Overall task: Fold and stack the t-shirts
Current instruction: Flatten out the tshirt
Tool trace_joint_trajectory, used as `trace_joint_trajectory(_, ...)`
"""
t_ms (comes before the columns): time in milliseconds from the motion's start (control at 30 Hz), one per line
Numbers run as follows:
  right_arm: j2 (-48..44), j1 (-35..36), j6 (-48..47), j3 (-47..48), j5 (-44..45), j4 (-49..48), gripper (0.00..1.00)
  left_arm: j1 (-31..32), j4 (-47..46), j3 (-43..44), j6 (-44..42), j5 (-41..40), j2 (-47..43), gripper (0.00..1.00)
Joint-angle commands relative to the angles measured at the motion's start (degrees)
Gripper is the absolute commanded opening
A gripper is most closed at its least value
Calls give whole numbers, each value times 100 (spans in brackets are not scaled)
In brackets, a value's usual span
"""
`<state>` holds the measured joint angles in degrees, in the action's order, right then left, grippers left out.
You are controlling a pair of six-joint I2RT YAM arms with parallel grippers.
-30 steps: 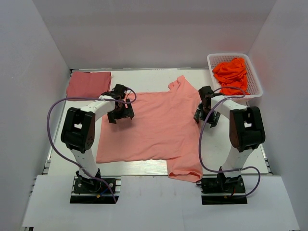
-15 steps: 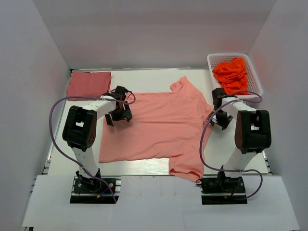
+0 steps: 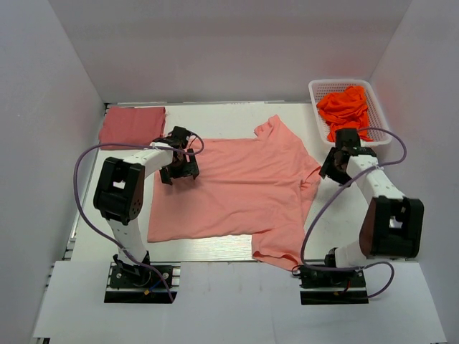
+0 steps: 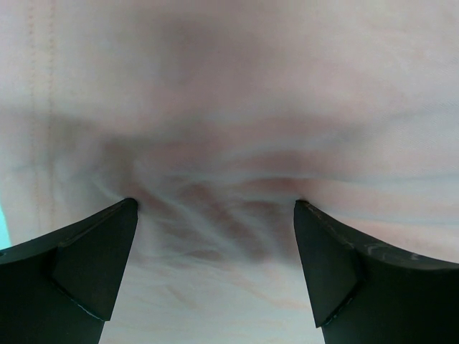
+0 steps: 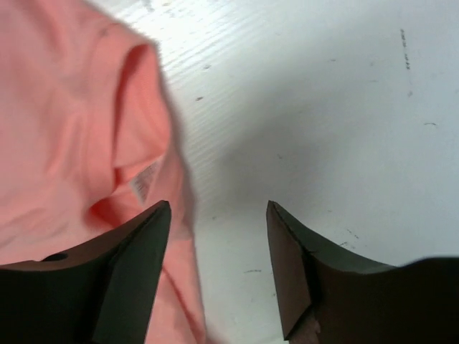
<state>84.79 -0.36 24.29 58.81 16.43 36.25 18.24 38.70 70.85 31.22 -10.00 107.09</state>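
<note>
The light salmon-pink t-shirt [image 3: 237, 186] lies spread flat mid-table, neck to the right and hem to the left. The darker rose-red t-shirt [image 3: 132, 125] lies folded at the back left. My left gripper [image 3: 178, 172] is open, its fingertips pressed onto the pink shirt near its far left corner; the cloth [image 4: 229, 143] wrinkles between the fingers [image 4: 93, 251]. My right gripper [image 3: 329, 170] is open and empty at the neck edge. In the right wrist view one finger [image 5: 122, 265] is over the collar by the white label [image 5: 147, 179], the other over bare table.
A white basket [image 3: 379, 118] with crumpled orange cloth [image 3: 346, 107] stands at the back right, just behind my right gripper. White walls enclose the table on three sides. The pink shirt's near sleeve [image 3: 278, 252] reaches the table's front edge.
My right arm has swung right and back, off the pink shirt to its neck edge. The shirt has shifted slightly right. My left gripper has barely moved.
</note>
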Motion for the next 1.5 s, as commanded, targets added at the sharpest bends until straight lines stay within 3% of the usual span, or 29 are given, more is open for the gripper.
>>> trace_joint_trajectory(0, -402, 27, -451, -141, -637, -101, 61, 31, -231, 52, -178, 270, -319, 100)
trace_joint_trajectory(233, -411, 396, -329, -748, -2133, -628, 41, 31, -337, -62, -178, 429, -452, 100)
trace_joint_trajectory(333, -148, 528, -294, -879, -2144, -820, 41, 31, -337, -123, -178, 429, -452, 100)
trace_joint_trajectory(467, 299, 590, 22, -853, -1670, -874, 51, 31, -397, -229, -125, 429, -505, 100)
trace_joint_trajectory(667, 634, 590, 347, -748, -1495, -1260, 50, 31, -398, -229, -73, 429, -391, 100)
trace_joint_trajectory(733, 722, 572, 479, -722, -1476, -1296, 38, 31, -398, -282, -72, 429, -390, 100)
trace_joint_trajectory(833, 732, 572, 663, -686, -1309, -1147, 0, 31, -398, -282, -72, 254, -338, 100)
trace_joint_trajectory(1133, -305, 318, 656, -545, 192, 847, 0, -84, -275, -467, 261, -344, -162, 100)
trace_joint_trajectory(1367, -780, -280, 761, -748, 738, 1577, 1, -136, 24, -292, 429, -626, 304, 100)
trace_joint_trajectory(1467, -903, -587, 866, -765, 774, 1728, 42, -136, 24, -239, 429, -565, 357, 100)
